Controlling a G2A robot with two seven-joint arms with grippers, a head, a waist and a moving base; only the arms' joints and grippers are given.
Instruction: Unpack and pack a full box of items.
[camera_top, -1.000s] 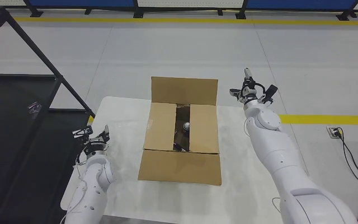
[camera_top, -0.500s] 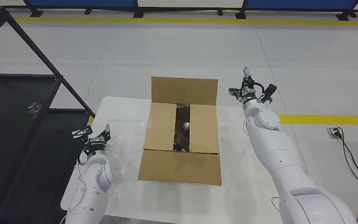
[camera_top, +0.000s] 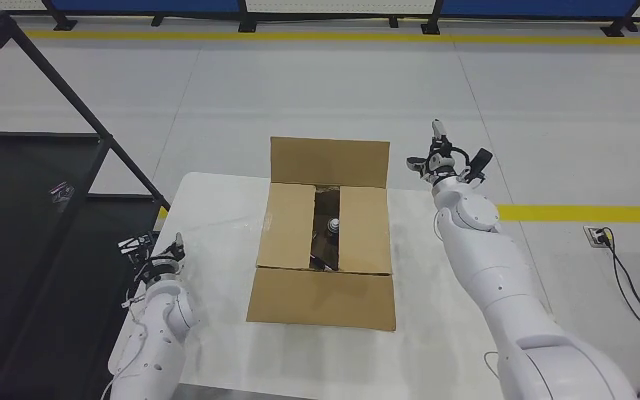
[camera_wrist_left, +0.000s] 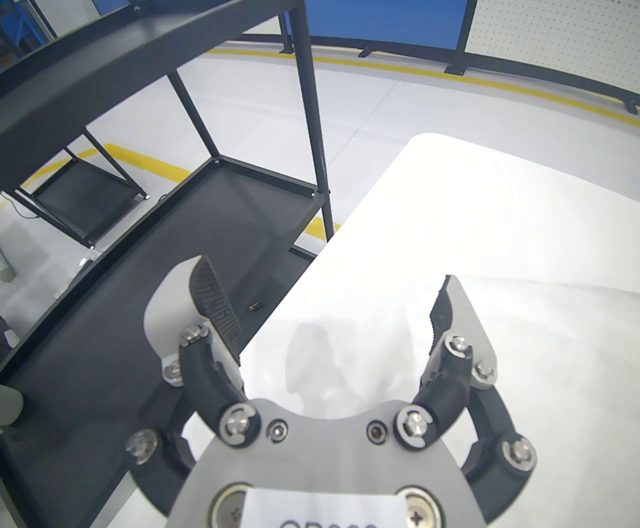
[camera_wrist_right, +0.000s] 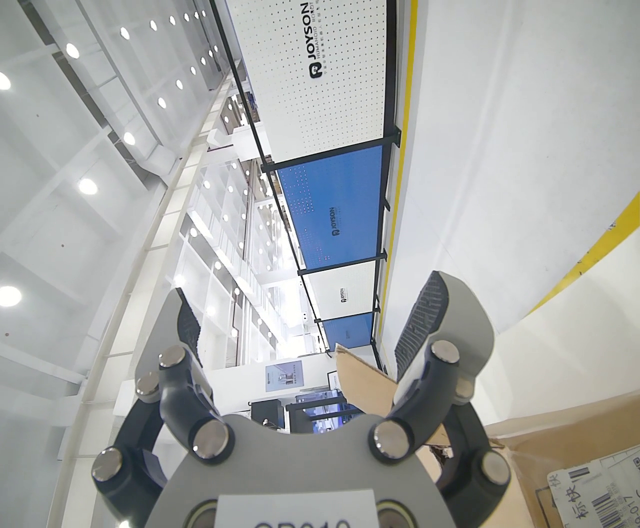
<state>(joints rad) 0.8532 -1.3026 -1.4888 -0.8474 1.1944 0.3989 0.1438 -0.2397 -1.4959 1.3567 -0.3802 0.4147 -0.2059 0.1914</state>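
**Top view:** the cardboard box (camera_top: 322, 255) stands in the middle of the white table (camera_top: 220, 205). Its far flap (camera_top: 330, 162) is raised, its near flap (camera_top: 322, 298) is laid outward, and its two side flaps (camera_top: 286, 225) are folded in with a slot between them. A white-capped item (camera_top: 334, 224) and darker shapes show through the slot. My left gripper (camera_top: 150, 256) sits at the table's left edge, well apart from the box. My right gripper (camera_top: 445, 160) is held up beyond the box's far right corner, also clear of it. **Left wrist view:** my left gripper (camera_wrist_left: 325, 300) has its fingers spread wide with nothing between them, over the table edge beside a black rack (camera_wrist_left: 200, 210). **Right wrist view:** my right gripper (camera_wrist_right: 307, 300) is likewise spread and empty, pointing up and away, with the box (camera_wrist_right: 575, 450) close by one finger. **Handling, as I judge it:** the cardboard is light but stiff away from its creases, so each side flap should be taken at its free inner edge along the slot and swung outward. A full box is probably too heavy to drag by a flap. The capped item looks rigid and smooth, best pinched around its body below the cap. What the darker shapes are I cannot tell.
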